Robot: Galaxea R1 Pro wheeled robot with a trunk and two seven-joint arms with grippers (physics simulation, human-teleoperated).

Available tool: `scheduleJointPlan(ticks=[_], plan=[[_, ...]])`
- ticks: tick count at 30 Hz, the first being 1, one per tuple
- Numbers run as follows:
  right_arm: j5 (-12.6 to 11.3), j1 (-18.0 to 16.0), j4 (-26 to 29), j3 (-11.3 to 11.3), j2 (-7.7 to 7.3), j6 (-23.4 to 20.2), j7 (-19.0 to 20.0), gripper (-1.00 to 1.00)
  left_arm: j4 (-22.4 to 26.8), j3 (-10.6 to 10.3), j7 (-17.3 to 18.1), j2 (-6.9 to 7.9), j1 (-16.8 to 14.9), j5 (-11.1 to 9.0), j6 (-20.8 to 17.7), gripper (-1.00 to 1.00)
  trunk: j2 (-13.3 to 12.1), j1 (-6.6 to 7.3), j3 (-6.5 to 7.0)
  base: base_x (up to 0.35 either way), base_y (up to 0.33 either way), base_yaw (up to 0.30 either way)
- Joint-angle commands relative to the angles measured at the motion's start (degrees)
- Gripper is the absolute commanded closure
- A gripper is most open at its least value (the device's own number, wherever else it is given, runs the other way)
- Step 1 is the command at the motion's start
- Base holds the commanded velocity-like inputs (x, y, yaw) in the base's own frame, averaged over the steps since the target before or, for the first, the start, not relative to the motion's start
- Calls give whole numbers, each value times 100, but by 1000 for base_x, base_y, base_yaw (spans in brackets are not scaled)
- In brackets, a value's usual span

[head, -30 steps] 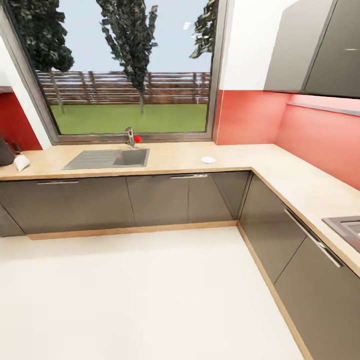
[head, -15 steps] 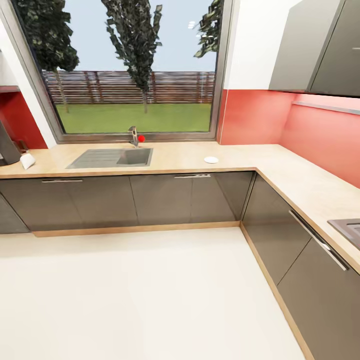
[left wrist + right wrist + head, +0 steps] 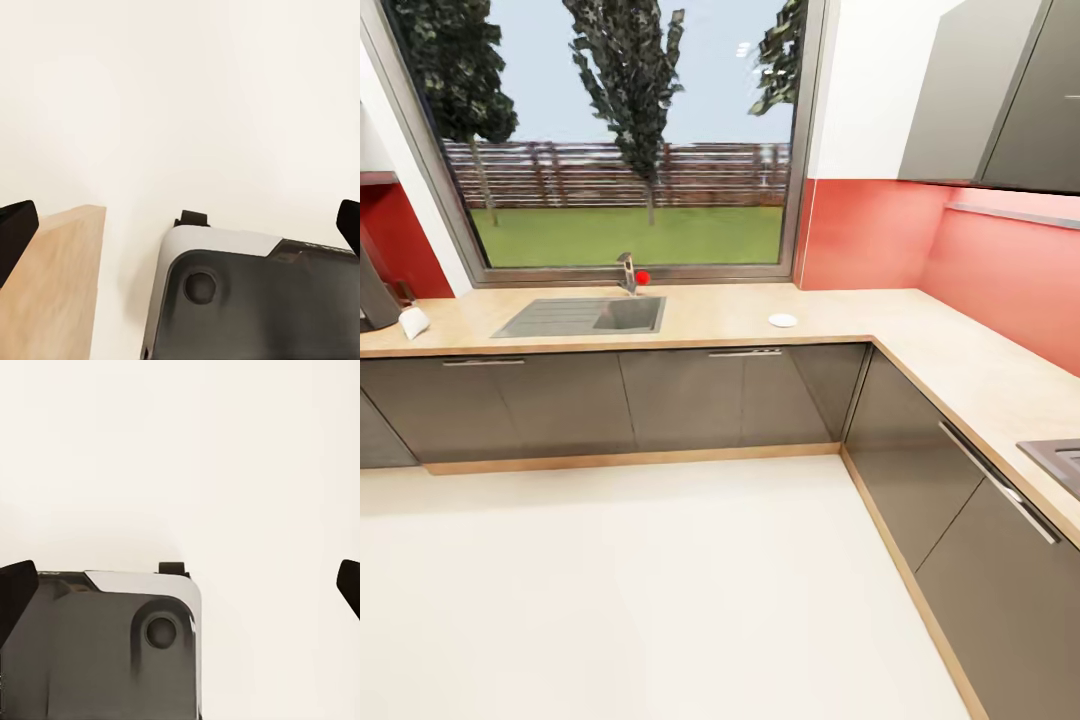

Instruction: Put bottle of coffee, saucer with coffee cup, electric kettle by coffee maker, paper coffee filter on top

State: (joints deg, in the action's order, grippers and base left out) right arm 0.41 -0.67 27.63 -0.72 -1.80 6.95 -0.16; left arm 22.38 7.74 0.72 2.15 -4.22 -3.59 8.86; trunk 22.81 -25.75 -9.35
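Black fingertips of the left gripper sit at the two far edges of the left wrist view, spread wide with nothing between them; below them lie the pale floor, the grey and dark robot base and a strip of tan wood. Across in the right wrist view the right gripper is likewise spread wide and empty, its dark tips at the frame's edges over the same cream floor and the base's rounded corner. From the head view, the light-tan wood-grain tabletop runs in an L above glossy grey cabinet fronts. On it, just short of the corner, lies the saucer, a small flat round white plate, alone and well apart from the other things. A grey sink with a faucet and a red knob sits under the big window. At the far left edge of the tabletop a dark sloping body, seemingly the coffee maker, is cut off by the frame, and a small white piece rests just beside it; what it is cannot be told. Red wall backs the corner.
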Motion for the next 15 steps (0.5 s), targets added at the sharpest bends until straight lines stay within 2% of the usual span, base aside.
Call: scheduleJointPlan(ticks=[1, 15], plan=[[4, -3, -1, -7, 2, 17, -2, -100, -4, 0, 8, 3, -5, -31, 17, -100, 11, -3, -11, 8, 0, 0], [3, -3, -3, -7, 4, 17, -2, -100, -5, -10, 7, 13, -18, -10, 10, -100, 11, -3, -11, 15, 0, 8]])
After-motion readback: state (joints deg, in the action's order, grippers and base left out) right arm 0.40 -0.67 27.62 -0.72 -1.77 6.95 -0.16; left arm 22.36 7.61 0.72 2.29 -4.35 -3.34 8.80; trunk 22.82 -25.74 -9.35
